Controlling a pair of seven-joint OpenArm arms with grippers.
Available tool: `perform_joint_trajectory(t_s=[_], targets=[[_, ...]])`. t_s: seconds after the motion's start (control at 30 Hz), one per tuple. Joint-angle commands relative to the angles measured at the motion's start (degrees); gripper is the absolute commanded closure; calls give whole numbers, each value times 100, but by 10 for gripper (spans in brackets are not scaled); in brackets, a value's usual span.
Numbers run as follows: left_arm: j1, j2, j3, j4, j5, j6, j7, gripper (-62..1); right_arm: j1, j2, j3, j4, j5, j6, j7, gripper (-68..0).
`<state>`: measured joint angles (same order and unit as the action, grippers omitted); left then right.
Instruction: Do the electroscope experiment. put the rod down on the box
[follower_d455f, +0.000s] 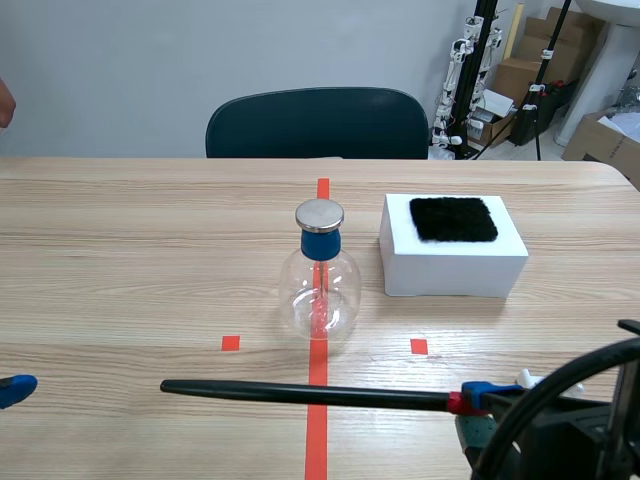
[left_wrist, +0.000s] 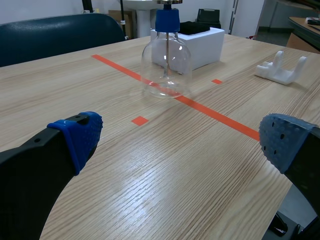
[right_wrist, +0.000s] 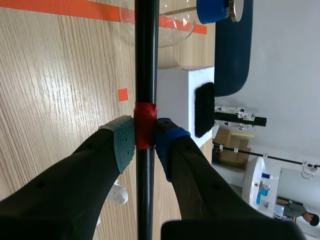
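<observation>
A long black rod (follower_d455f: 300, 393) with a red band hangs level above the table's near part, in front of the flask. My right gripper (follower_d455f: 470, 402) is shut on the rod at the red band (right_wrist: 144, 127), one pad on each side. The electroscope, a clear glass flask (follower_d455f: 319, 290) with a blue neck and a metal cap, stands on the red tape line; the left wrist view shows the flask (left_wrist: 166, 67) ahead. The white box (follower_d455f: 451, 248) with a black cloth (follower_d455f: 453, 218) on top sits right of the flask. My left gripper (left_wrist: 180, 140) is open and holds nothing, low at the near left.
A white rod stand (left_wrist: 280, 68) lies on the table at the near right, beside my right arm. A dark chair (follower_d455f: 316, 124) stands behind the far edge. Boxes and tripods stand in the back right corner.
</observation>
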<state>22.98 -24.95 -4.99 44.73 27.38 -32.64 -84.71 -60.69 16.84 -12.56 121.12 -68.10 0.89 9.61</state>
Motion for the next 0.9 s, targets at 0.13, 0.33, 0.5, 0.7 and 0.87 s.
perform_joint_trajectory(t_s=[0.13, 0.33, 0.5, 0.7, 0.87], targets=[[-13, -33, -22, 87, -76, -4, -120, -623, -26, 46, 31, 116, 37, -79, 15, -24], [-13, -33, -22, 87, -76, -4, -120, -623, -26, 46, 31, 116, 37, -79, 15, -24], [-13, -33, -22, 87, -76, -4, -120, -623, -26, 66, 33, 116, 35, -81, 13, -24], [-13, -33, -22, 87, -74, -4, -120, -623, -24, 111, 37, 116, 35, -81, -76, -24], [-13, -33, -22, 87, -74, -4, -120, -623, 55, 131, 37, 118, 37, -79, -380, -24]])
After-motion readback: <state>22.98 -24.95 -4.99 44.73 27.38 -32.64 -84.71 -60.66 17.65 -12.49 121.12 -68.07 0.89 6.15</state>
